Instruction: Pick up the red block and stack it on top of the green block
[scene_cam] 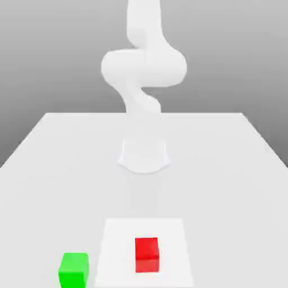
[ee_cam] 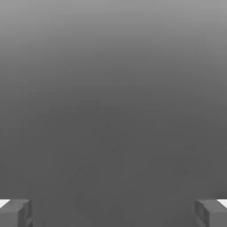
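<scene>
Claw (ee_cam: 113, 213) spread wide, nothing between its fingertips (ee_cam: 15, 213); red block (scene_cam: 147, 254) near green block (scene_cam: 73, 270), apart.

From my station, the arm (scene_cam: 143, 67) runs off the top edge of the exterior view, so I cannot see its upper links. The green block (scene_cam: 73, 270) nearly touches the bottom edge there. In the hand view the two fingertips (ee_cam: 15, 213) are cropped at the lower corners (grey stubs, wide apart).
</scene>
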